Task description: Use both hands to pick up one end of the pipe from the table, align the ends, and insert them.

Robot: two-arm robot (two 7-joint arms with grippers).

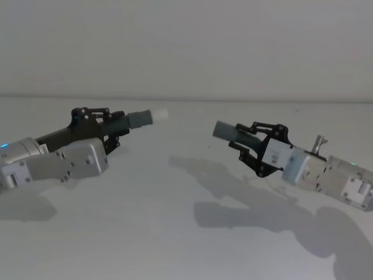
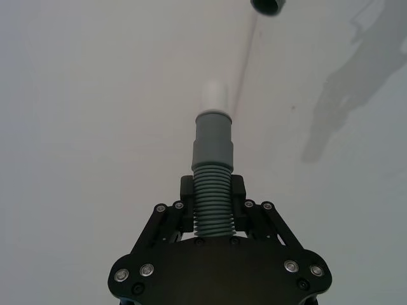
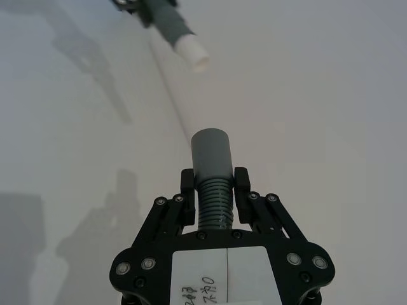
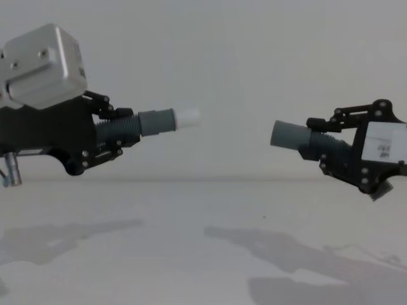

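Both pipe pieces hang in the air above the white table [image 1: 175, 233], their ends facing each other across a gap. My left gripper [image 1: 112, 125] [image 2: 212, 190] [image 4: 117, 133] is shut on the corrugated part of one piece. That piece's grey collar [image 2: 213, 140] [image 4: 156, 121] carries a white plug tip [image 1: 160, 114] [image 2: 214, 95] [image 3: 193, 52] pointing right. My right gripper [image 1: 256, 140] [image 3: 213, 181] [image 4: 324, 143] is shut on the other piece just behind its plain open collar [image 1: 224, 131] [image 3: 212, 152] [image 4: 289, 135] [image 2: 270, 5], which points left and sits slightly lower than the plug.
A pale grey wall [image 1: 186, 46] rises behind the table's far edge. Shadows of both arms lie on the table surface under and in front of the grippers.
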